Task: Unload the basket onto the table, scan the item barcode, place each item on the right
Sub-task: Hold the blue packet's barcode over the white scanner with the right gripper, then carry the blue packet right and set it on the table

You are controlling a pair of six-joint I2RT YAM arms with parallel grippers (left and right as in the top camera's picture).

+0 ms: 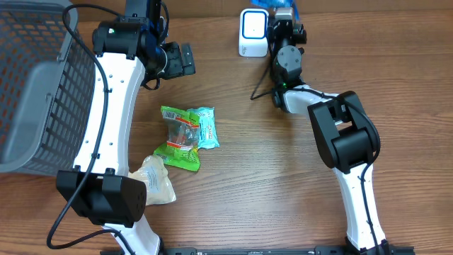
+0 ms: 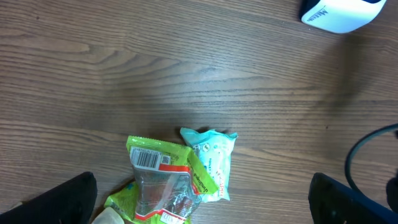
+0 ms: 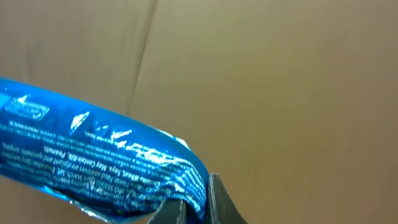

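Note:
My right gripper (image 3: pixel 198 208) is shut on the edge of a blue foil packet (image 3: pixel 99 162), which it holds up before a plain brown backdrop. From overhead, that gripper (image 1: pixel 283 13) and the blue packet (image 1: pixel 265 4) are at the table's far edge, just behind the white scanner (image 1: pixel 253 33). My left gripper (image 1: pixel 185 59) hangs open over bare wood, with nothing between its fingers (image 2: pixel 59 199). Below it lie a green packet (image 2: pixel 163 180) with a barcode facing up and a teal packet (image 2: pixel 214 155). The scanner (image 2: pixel 339 14) shows at the top right of the left wrist view.
A grey mesh basket (image 1: pixel 32 85) fills the far left of the table. A pale cream bag (image 1: pixel 157 180) lies in front of the green packet (image 1: pixel 180 138) and the teal packet (image 1: pixel 206 127). A black cable (image 1: pixel 260 88) runs beside the right arm.

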